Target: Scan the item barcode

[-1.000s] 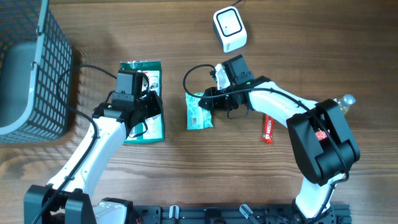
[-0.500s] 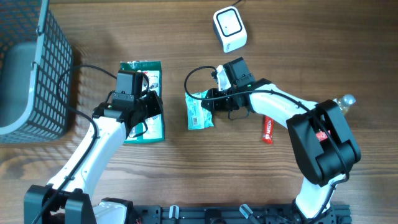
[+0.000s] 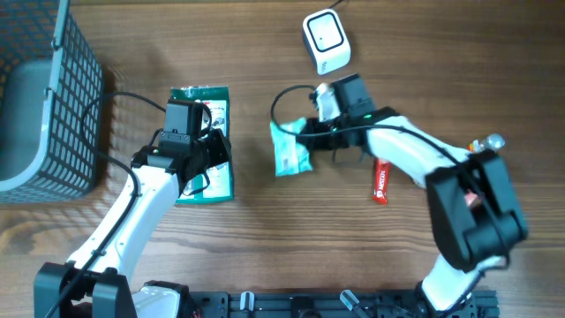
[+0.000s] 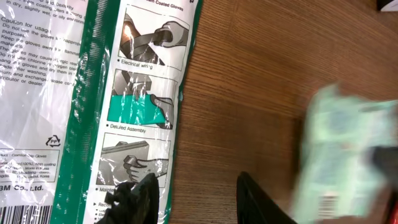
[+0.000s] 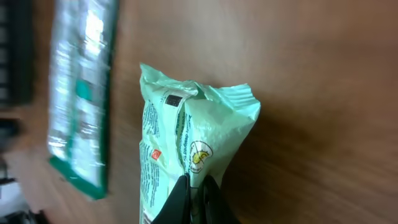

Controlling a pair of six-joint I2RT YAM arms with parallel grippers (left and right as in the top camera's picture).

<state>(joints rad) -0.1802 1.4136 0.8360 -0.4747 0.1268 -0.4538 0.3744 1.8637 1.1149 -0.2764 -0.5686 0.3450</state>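
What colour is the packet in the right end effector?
Pale mint green packet with printed text; the right wrist view shows it best.

Held in your right gripper above the warm brown, wood-grained counter (image 3: 265,256), the pouch (image 5: 193,149) is pale mint green with fine black print, a small red mark and a round yellow-and-white emblem. The glove packet (image 3: 212,115) wears a dark green border around a clear-and-white panel of black text and teal glove drawings. The scanner (image 3: 326,40) is white with a grey rim, the basket (image 3: 75,97) a grey-blue mesh of small squares, the slim tube (image 3: 380,182) bright red, and your two arms (image 3: 146,199) white shells with black joints and black cables.
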